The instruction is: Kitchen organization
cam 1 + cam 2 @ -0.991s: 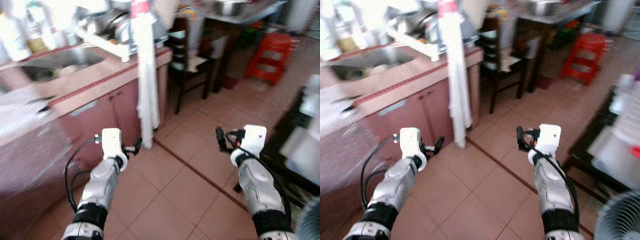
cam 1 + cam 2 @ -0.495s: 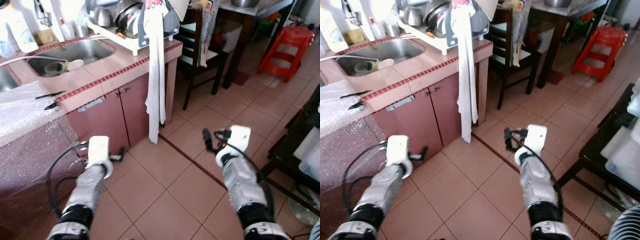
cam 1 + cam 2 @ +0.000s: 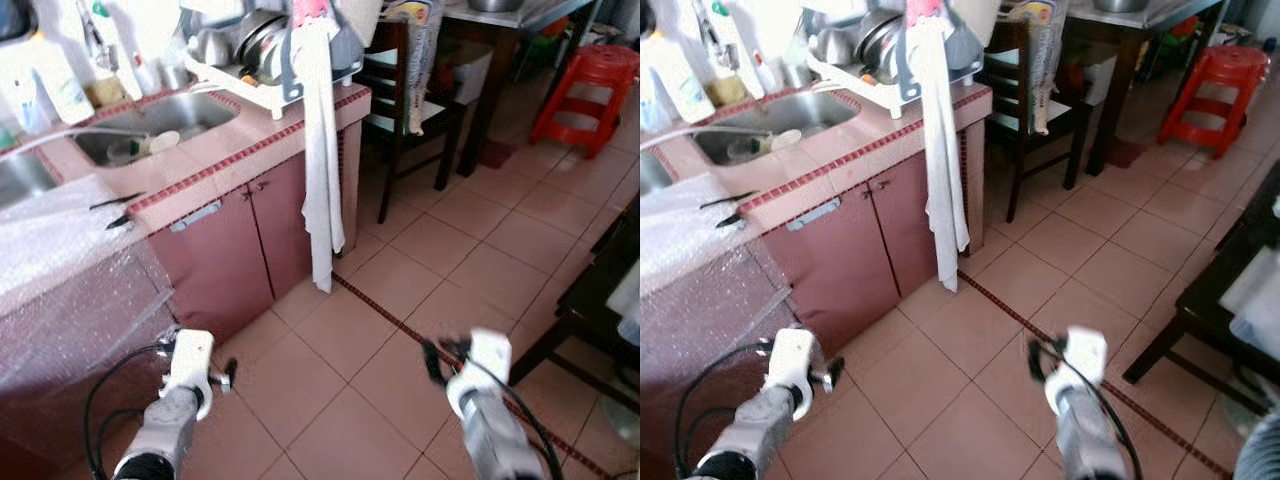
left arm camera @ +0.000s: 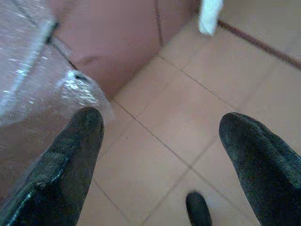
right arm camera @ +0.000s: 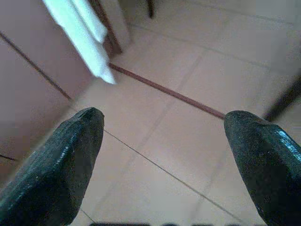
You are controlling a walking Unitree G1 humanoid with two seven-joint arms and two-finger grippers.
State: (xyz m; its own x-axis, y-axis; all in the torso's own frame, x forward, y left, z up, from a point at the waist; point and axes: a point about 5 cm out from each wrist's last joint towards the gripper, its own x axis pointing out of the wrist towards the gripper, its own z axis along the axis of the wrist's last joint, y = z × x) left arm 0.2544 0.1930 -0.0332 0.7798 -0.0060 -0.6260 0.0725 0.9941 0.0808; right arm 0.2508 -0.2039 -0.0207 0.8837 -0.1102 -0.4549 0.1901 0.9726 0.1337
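**Both grippers low and empty in front of the kitchen counter**

Nearest, the left gripper [image 4: 160, 141] hangs with its fingers [image 4: 70, 155] spread wide, holding nothing; between them lies only bare floor [image 4: 188, 122], and just past the left-hand finger is the bubble wrap [image 3: 60, 250] draped over the counter end. The right gripper [image 5: 162, 141] is likewise wide apart and empty, with floor tile between its fingers and the hanging white towel [image 3: 322, 180] well beyond its tips.

Further off, beyond both grippers, stands the pink counter [image 3: 200, 175] with its cupboard doors [image 3: 250, 245]. On top are the sink [image 3: 150, 120], a dish rack [image 3: 270, 55] loaded with pots, and bottles [image 3: 60, 85] by the wall. Far past the right fingers are a dark chair [image 3: 400, 90] and a red stool [image 3: 590, 90].

The task names no single thing, so which item is to be tidied cannot be settled; the likely candidates all sit on the counter, well apart from either gripper. By my judgement this is a stretch of moving or repositioning, not handling. Any next move calls for closing on the counter and raising an arm.

Compared with the earlier pictures, the arms sit lower in view, and the whole scene has shifted, so the camera has moved.
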